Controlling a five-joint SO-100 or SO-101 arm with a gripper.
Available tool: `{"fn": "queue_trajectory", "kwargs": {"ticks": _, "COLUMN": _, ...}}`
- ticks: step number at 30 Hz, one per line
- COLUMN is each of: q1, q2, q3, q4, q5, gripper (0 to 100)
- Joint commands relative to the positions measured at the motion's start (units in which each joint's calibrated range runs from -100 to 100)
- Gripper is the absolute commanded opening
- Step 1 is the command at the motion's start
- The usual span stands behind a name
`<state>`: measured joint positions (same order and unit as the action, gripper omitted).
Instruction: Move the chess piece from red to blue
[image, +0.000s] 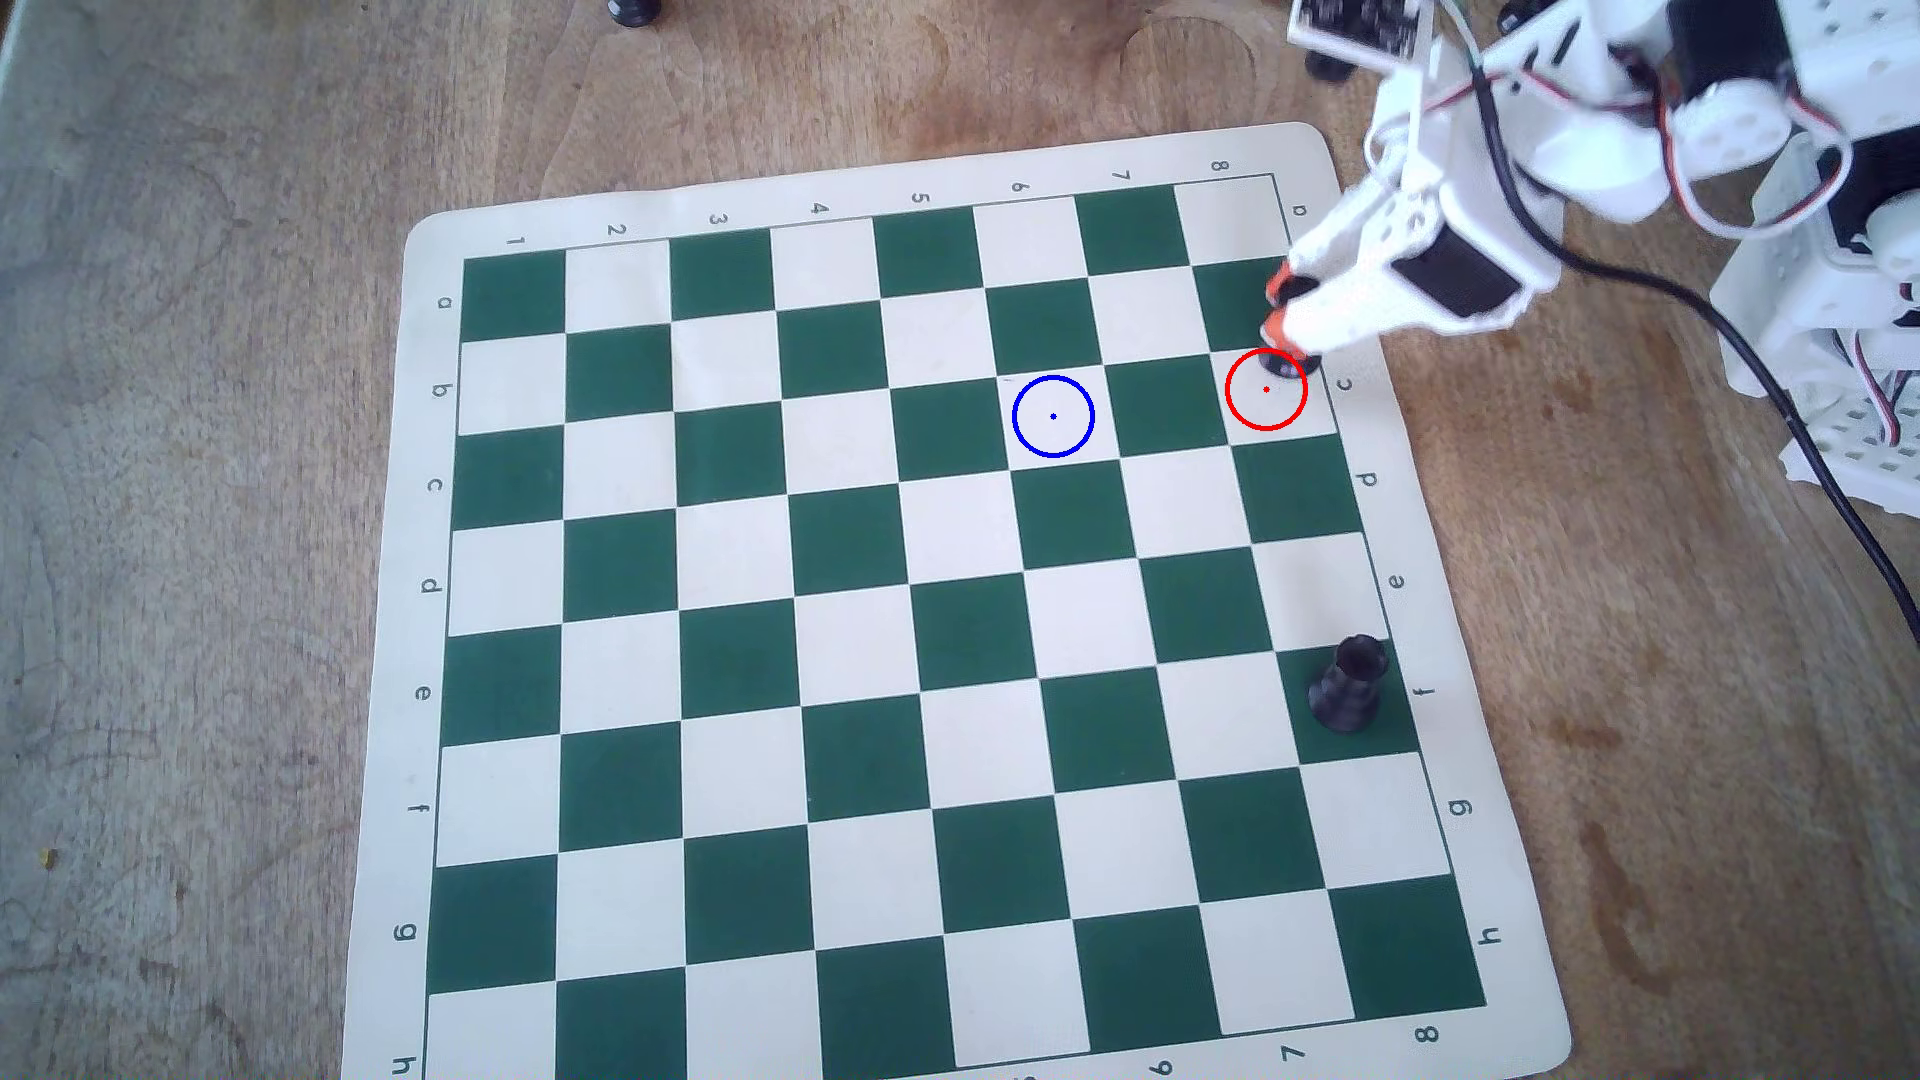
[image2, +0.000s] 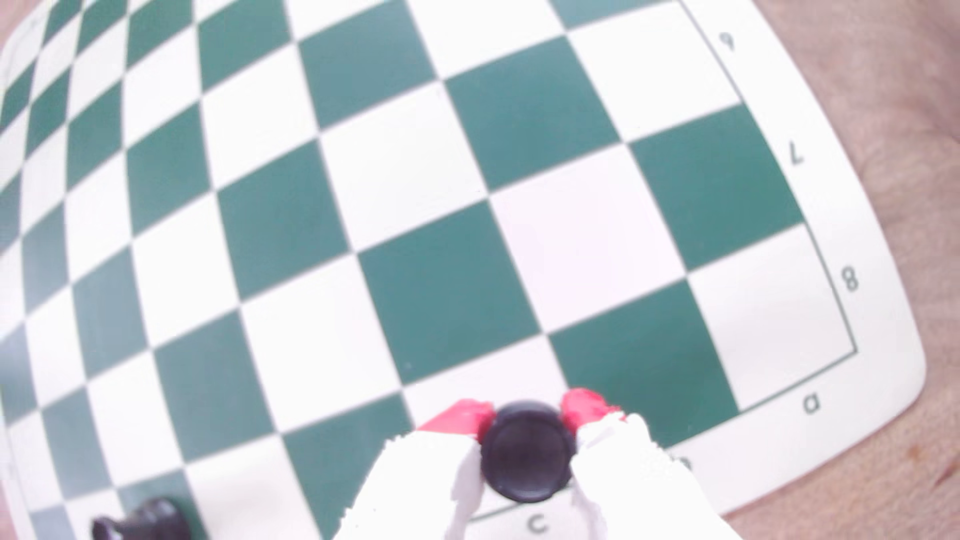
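The chess piece (image: 1291, 365) is small and black; its round base shows at the upper edge of the red circle (image: 1265, 390), on the board's right edge column. My gripper (image: 1278, 308), white with orange-red tips, has one finger on each side of the piece and is closed against it. In the wrist view the piece (image2: 527, 457) is a black disc held between the two red fingertips (image2: 584, 407) of the gripper (image2: 530, 410). The blue circle (image: 1052, 415) lies two squares to the left on an empty white square.
A stouter black piece with a crown top (image: 1348, 685) stands on a green square lower right; it also shows in the wrist view (image2: 140, 522). The green and white chess mat (image: 416, 582) lies on a wooden table. The arm's base (image: 1829, 260) and a black cable (image: 1787, 415) are at right.
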<state>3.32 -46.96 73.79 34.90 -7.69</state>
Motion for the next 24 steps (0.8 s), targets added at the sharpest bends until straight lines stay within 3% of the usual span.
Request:
{"fn": "queue_trajectory", "kwargs": {"ticks": 1, "q1": -0.8, "q2": -4.7, "q3": -18.7, "q4": 13.6, "q5": -1.1, "gripper": 0}}
{"fn": "queue_trajectory", "kwargs": {"ticks": 7, "q1": -0.9, "q2": -1.3, "q3": -31.1, "q4": 15.0, "q5": -2.5, "gripper": 1}}
{"fn": "queue_trajectory", "kwargs": {"ticks": 17, "q1": -3.3, "q2": 21.0, "q3": -37.9, "q4": -1.6, "q5": -5.8, "gripper": 1}}
{"fn": "queue_trajectory", "kwargs": {"ticks": 24, "q1": -4.8, "q2": 31.7, "q3": -42.0, "q4": -4.2, "q5": -6.2, "gripper": 1}}
